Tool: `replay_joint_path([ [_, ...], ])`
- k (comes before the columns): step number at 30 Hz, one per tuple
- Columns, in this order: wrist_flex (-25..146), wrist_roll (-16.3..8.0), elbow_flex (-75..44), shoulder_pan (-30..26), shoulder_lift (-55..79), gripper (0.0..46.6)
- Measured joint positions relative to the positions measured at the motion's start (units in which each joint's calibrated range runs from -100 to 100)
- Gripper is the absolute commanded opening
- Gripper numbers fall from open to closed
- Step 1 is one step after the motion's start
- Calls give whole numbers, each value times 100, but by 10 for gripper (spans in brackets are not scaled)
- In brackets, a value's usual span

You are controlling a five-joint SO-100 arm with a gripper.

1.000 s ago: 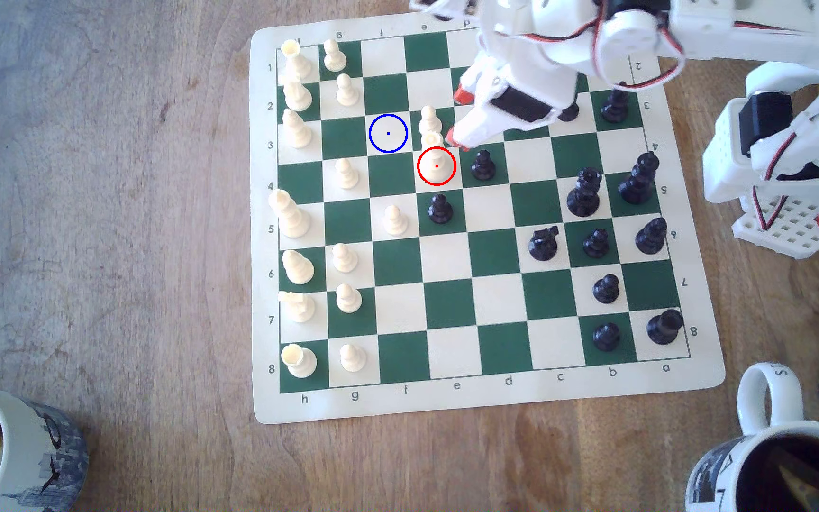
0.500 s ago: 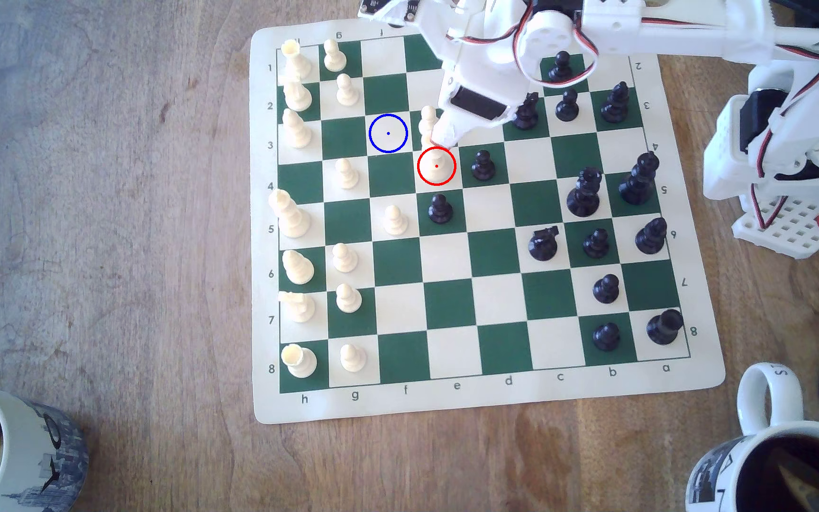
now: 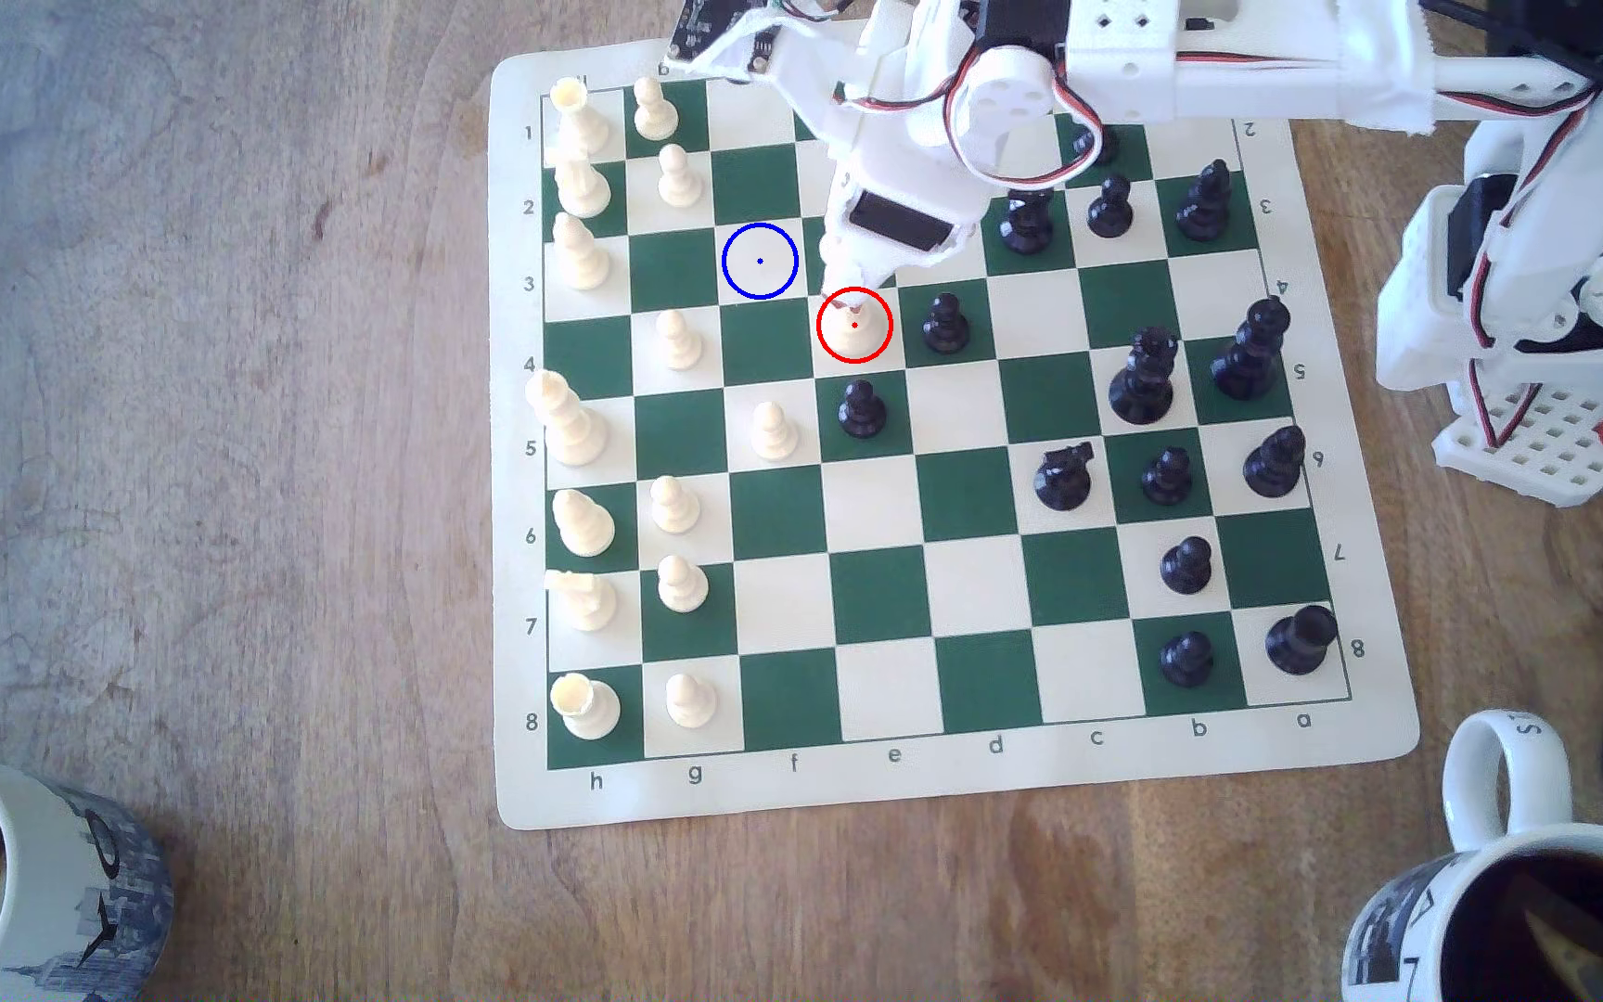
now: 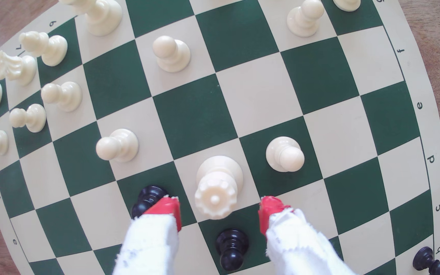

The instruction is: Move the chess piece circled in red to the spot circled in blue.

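While the crowned cream piece (image 4: 217, 193) stood on its red-ringed cream square, your claw (image 4: 220, 211) hung partly open around its crown, red fingertips (image 4: 170, 209) flanking it without touching, holding nothing. Step in hand, by my reading: the approach to the grasp; next you would need to lower and close. Blue-ringed square (image 3: 759, 261): one square diagonally off. The wrist view gave you the gaps to both tips and the black pawn (image 4: 147, 198) beside one; the exterior view gave the rings.

Arm (image 3: 904, 193) hiding queen's crown (image 3: 854, 332), mugs (image 3: 17, 886) cut by frame edge
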Motion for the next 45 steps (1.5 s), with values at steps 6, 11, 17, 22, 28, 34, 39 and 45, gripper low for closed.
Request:
replay_joint_path([
  [6,-56,0,0,-88,101,162],
  [11,-80,0,0,-111,302,159],
  [17,-80,0,-190,-103,461,151],
  [22,-151,5,-262,-184,461,149],
  [28,-151,5,-271,-155,511,150],
  [34,-151,5,-316,-155,561,150],
  [39,-151,5,-316,-155,561,150],
  [45,-135,5,-316,-155,570,150],
])
